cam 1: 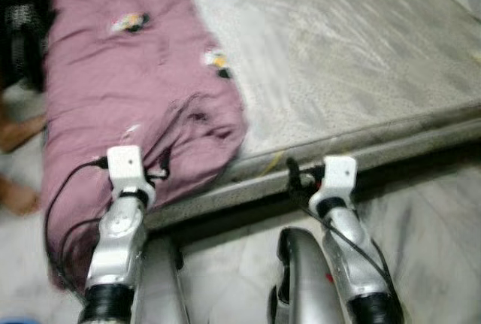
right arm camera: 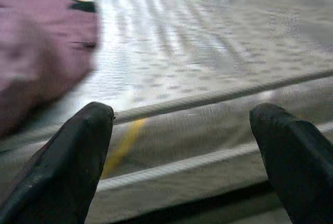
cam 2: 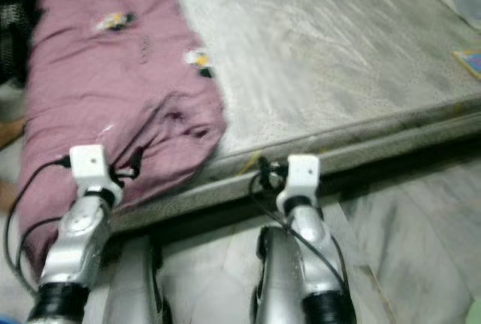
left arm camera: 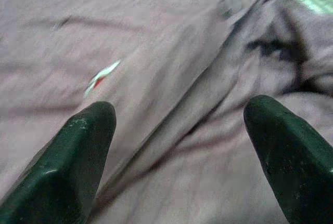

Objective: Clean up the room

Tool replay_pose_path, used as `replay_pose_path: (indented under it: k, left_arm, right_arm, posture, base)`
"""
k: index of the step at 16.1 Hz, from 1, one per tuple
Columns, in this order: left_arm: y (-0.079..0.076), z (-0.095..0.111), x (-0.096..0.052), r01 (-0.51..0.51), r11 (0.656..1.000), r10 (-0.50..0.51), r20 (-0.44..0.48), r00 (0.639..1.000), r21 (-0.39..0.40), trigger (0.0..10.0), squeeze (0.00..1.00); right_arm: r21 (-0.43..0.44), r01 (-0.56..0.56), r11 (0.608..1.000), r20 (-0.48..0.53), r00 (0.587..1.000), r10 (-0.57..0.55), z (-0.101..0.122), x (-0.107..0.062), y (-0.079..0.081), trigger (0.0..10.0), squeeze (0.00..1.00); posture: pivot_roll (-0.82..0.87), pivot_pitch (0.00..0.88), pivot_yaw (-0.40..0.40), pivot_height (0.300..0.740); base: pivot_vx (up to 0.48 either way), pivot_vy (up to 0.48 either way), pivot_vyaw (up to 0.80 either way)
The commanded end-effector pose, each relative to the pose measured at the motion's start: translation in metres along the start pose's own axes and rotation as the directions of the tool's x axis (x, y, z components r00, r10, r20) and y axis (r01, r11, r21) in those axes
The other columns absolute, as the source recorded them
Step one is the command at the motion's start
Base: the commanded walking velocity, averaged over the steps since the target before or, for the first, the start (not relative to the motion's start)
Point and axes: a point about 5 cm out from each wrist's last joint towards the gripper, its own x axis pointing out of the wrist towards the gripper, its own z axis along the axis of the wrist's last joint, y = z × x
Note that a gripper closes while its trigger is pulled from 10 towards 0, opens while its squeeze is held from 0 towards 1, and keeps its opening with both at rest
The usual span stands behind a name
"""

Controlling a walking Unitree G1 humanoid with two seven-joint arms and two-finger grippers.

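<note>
Left gripper (left arm camera: pixel 179 130), fingers apart, hovers over the mauve bedsheet (cam 1: pixel 128 91) draping the mattress (cam 1: pixel 353 61) corner; right gripper (right arm camera: pixel 182 135), fingers apart, faces the mattress's front edge.

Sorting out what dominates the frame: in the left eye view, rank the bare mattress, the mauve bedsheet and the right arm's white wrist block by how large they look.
1. Bare mattress, largest.
2. Mauve bedsheet, somewhat smaller.
3. White wrist block, far smallest, though nearest the camera.
</note>
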Motion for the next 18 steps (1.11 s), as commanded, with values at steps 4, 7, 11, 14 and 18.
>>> replay_pose_path:
  k: [4,7,11,14,18]
  left_arm:
    - [-0.001,-0.007,0.002,-0.008,1.000,0.008,-0.038,0.999,0.001,10.0,0.00]
    - [-0.002,-0.011,0.016,-0.033,0.999,0.031,-0.109,0.994,-0.015,10.0,0.00]
    - [-0.002,-0.005,0.038,-0.029,1.000,0.027,-0.155,0.988,-0.007,10.0,0.00]
    - [-0.006,-0.001,0.053,-0.016,1.000,0.014,-0.187,0.982,-0.010,10.0,0.00]
    - [-0.035,0.005,0.063,0.146,0.988,-0.153,-0.185,0.971,-0.049,10.0,0.00]
  right_arm:
    - [0.003,0.014,1.000,-0.005,1.000,-0.014,0.000,0.000,-0.004,10.0,0.00]
    - [0.001,0.021,1.000,-0.001,1.000,-0.021,0.001,-0.001,-0.004,10.0,0.00]
    - [-0.017,0.048,0.999,0.031,0.998,-0.048,0.008,-0.011,-0.013,10.0,0.00]
    - [-0.007,0.029,1.000,0.026,0.999,-0.028,0.012,-0.046,-0.035,10.0,0.00]
    - [-0.060,0.093,0.994,-0.058,0.994,-0.096,0.001,-0.098,-0.056,10.0,0.00]
  posture:
    - [-0.02,0.111,-0.002,0.521]
    - [-0.03,0.115,-0.001,0.521]
    - [-0.05,0.127,-0.001,0.521]
    - [-0.13,0.174,0.016,0.521]
    - [-0.20,0.230,0.045,0.521]
  base:
    - [0.000,0.000,0.00]
    - [0.000,0.000,0.00]
    - [0.000,0.000,0.00]
    - [0.000,0.000,0.00]
    - [0.000,0.000,0.00]
